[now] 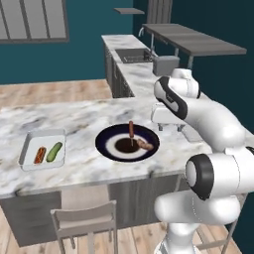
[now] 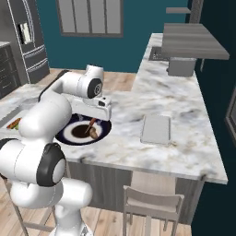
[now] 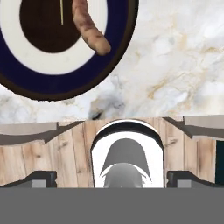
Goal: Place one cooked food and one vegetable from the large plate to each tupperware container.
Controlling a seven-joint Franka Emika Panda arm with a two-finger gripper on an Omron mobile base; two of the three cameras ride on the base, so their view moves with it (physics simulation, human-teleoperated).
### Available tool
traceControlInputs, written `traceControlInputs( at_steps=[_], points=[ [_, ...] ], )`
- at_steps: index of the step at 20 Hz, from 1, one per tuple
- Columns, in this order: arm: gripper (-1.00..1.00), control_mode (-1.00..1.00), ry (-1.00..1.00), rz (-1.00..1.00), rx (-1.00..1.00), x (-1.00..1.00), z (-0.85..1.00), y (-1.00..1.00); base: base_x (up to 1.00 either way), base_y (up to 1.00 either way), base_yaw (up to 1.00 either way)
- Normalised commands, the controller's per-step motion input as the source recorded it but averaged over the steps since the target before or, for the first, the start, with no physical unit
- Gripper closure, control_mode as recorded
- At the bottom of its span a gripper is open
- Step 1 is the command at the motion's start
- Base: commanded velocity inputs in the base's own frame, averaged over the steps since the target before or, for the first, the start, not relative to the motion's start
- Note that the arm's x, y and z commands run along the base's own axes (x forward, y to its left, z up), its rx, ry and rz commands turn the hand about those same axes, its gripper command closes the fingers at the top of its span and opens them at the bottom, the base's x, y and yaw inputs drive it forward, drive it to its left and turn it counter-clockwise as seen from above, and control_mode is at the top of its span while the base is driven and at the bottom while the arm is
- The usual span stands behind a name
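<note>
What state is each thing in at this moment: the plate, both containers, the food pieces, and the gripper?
large plate: on the marble counter, holding two food pieces.
skewer: on the plate.
brownish piece: on the plate beside the skewer.
left tupperware container: holds a sausage and a green vegetable, side by side.
right tupperware container: empty.
gripper: open, holding nothing, above the counter near the plate.

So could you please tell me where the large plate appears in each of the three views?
Left base view: the large plate lies centre, on the near marble counter, left of the arm.
Right base view: lower left, partly behind the white arm.
Hand view: top left, cut by the top edge.
Shared landmark: the brown sausage on the plate.
</note>
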Motion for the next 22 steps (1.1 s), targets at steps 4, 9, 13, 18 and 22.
traceControlInputs(
  at_steps=[4,9,13,18,22],
  points=[
    [-1.0,1.0,0.0,0.0,0.0,0.0,0.0,0.0,0.57,-0.34,0.05],
    [-1.0,1.0,0.0,0.0,0.0,0.0,0.0,0.0,0.61,-0.01,0.02],
    [-1.0,1.0,0.0,0.0,0.0,0.0,0.0,0.0,0.53,0.0,0.0],
    [-1.0,-1.0,0.0,0.05,0.0,0.47,0.0,0.05,0.07,0.0,0.0],
    [-1.0,-1.0,0.0,0.19,-0.04,1.0,-0.04,0.21,0.0,0.0,0.0]
  ],
)
